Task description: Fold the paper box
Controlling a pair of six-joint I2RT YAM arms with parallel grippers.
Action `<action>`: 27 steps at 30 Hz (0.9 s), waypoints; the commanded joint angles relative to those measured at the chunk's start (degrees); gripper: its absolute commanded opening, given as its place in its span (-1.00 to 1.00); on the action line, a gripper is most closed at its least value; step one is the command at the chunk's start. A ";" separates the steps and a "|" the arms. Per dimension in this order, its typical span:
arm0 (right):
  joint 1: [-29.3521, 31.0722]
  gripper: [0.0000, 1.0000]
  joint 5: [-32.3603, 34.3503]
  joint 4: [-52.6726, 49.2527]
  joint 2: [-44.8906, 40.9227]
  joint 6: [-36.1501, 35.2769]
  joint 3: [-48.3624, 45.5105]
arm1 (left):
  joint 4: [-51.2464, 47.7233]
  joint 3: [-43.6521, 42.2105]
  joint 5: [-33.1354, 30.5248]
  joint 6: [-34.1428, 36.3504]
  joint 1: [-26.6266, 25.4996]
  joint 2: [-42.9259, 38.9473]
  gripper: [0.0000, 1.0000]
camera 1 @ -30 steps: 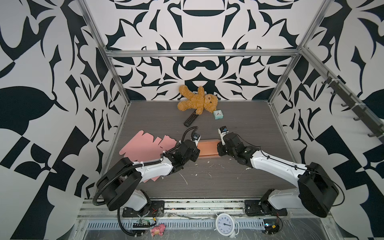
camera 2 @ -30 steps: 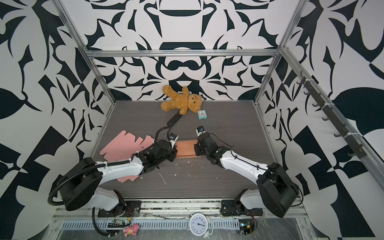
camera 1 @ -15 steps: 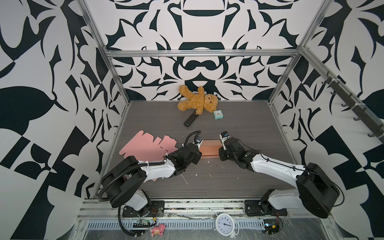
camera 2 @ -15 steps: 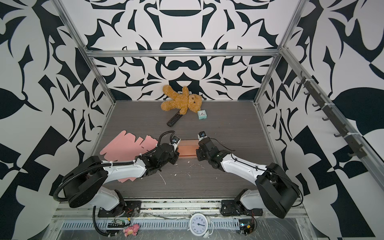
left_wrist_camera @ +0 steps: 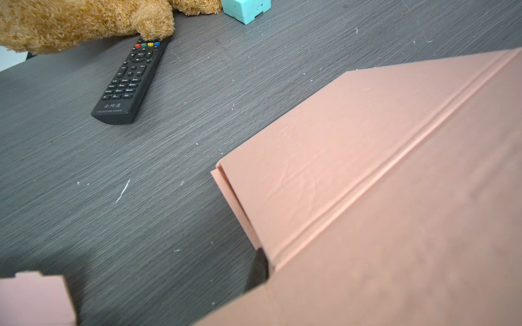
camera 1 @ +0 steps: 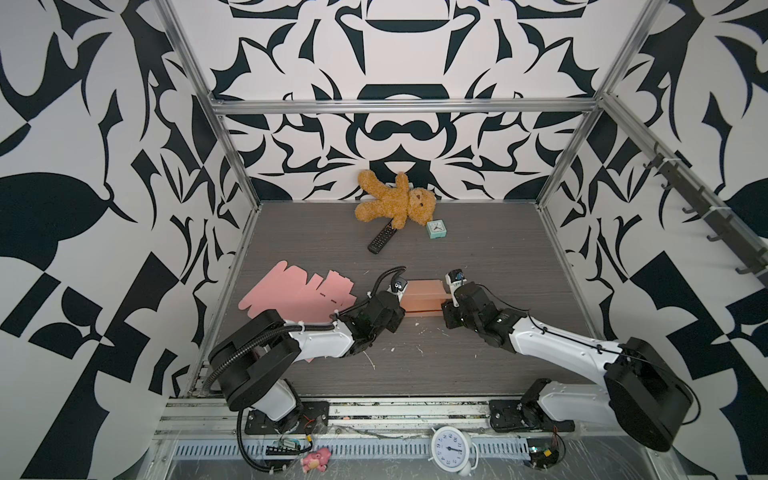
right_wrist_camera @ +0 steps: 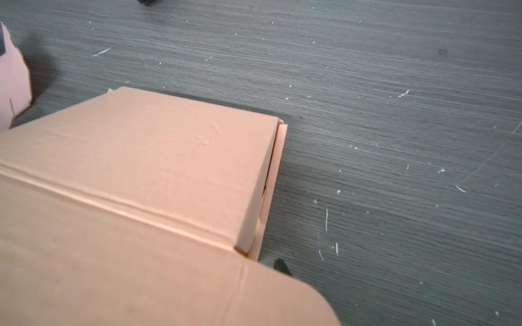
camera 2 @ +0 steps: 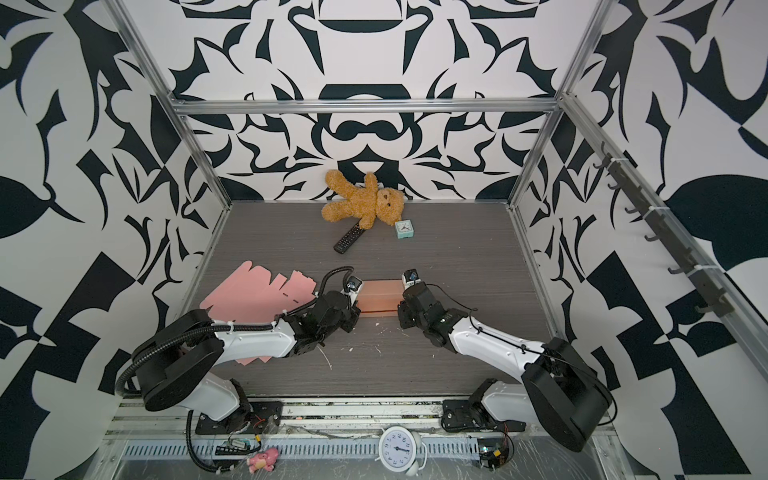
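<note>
Paper box (camera 1: 424, 296), creased matte peach cardboard, left gripper (camera 1: 400, 299) closed, right gripper (camera 1: 448, 297) state unclear

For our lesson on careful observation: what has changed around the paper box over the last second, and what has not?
The left gripper and right gripper sank lower at the two ends of the paper box; the left stayed closed, the right's state is unclear. Teddy bear, remote, mint clock and pink sheets stayed put.
</note>
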 commanded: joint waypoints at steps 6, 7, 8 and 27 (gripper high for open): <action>0.42 0.07 -2.20 4.41 -9.30 1.67 -5.87 | -0.22 -0.43 -0.24 -1.24 -0.47 1.53 -0.85; 0.39 0.14 -2.78 4.67 -10.20 1.50 -6.58 | -0.27 -0.34 -0.43 -1.24 -0.49 1.46 -0.86; 0.37 0.16 -3.25 4.75 -10.86 1.31 -6.84 | -0.44 -0.25 -0.70 -1.47 -0.42 1.53 -0.85; 0.46 0.20 -14.33 0.61 -25.95 2.08 -3.20 | -2.05 1.33 0.23 -2.31 -0.49 2.07 -0.84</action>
